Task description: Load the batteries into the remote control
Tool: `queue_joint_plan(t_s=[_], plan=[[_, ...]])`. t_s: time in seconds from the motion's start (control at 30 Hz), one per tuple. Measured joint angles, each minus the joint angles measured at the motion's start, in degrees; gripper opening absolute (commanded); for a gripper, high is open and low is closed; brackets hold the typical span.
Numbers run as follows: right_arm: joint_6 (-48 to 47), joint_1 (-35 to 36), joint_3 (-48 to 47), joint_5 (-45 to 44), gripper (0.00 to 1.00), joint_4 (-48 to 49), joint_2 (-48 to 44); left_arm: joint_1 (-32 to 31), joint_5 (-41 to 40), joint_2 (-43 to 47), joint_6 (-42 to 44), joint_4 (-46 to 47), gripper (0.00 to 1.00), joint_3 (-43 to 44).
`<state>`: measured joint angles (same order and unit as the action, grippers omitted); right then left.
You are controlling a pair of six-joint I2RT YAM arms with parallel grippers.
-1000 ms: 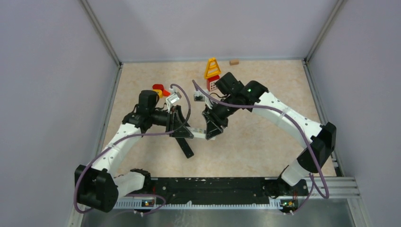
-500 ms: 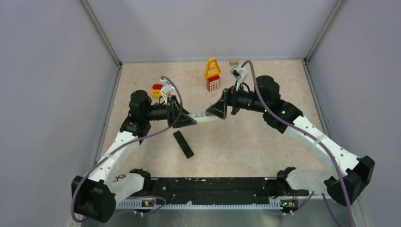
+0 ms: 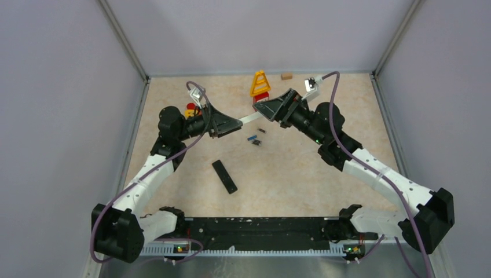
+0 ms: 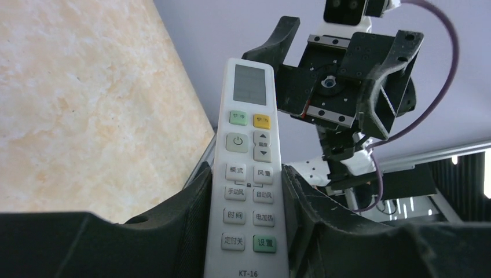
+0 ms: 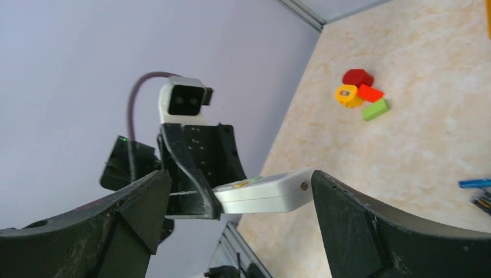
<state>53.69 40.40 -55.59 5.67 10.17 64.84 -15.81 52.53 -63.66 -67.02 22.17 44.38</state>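
My left gripper [image 3: 234,124] is shut on the white remote control [image 3: 248,119], held above the table. In the left wrist view the remote control [image 4: 249,156] stands button-side up between the fingers of the left gripper [image 4: 246,174]. My right gripper [image 3: 262,108] is open at the remote's free end. In the right wrist view the wide jaws of the right gripper [image 5: 240,176] straddle the remote control [image 5: 266,194]. Three batteries lie on the table below: two dark ones [image 3: 259,131] and a blue-wrapped one [image 3: 253,139], also seen as the blue battery [image 5: 475,183].
A black flat oblong piece [image 3: 224,176] lies on the table nearer the arm bases. A yellow cone on a red block [image 3: 260,87] and a small wooden block [image 3: 286,76] stand at the back wall. Red, yellow and green toy pieces [image 5: 356,92] sit behind the left arm.
Both grippers have carried the remote up and toward the back. My right gripper has opened and let go of the remote's end. Three batteries now show on the table beneath.
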Motion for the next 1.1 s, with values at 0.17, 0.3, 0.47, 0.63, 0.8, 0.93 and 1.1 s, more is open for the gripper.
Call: queue_joint_plan(t_s=[0.17,0.3,0.47,0.63,0.8,0.93,1.1], plan=[[4.6,0.3,0.0,-1.2,0.93,5.8,2.1,0.1,-2.5,0.0,-6.7,0.7,0.0,0.6],[6.6,0.5,0.0,-2.9,0.92,7.3,3.2,0.1,-4.0,0.0,-9.7,0.5,0.0,0.6],[8.2,1.1,0.0,-5.1,0.92,6.9,3.3,0.1,-4.7,0.0,-11.7,0.2,0.0,0.6],[9.1,1.3,-3.3,-6.6,0.9,2.5,5.6,0.1,-6.3,0.0,-11.9,-0.5,0.0,0.6],[9.4,2.0,-6.5,-8.5,0.91,-3.4,7.6,0.1,-8.1,0.5,-9.7,-2.2,0.0,0.6],[9.9,3.4,-7.2,-8.8,0.92,-8.2,8.1,0.0,-11.1,1.7,-7.4,-2.9,0.0,0.6],[10.3,3.8,-7.0,-4.2,0.89,-4.4,10.0,0.0,-12.6,2.6,-7.0,-1.4,0.0,0.6]])
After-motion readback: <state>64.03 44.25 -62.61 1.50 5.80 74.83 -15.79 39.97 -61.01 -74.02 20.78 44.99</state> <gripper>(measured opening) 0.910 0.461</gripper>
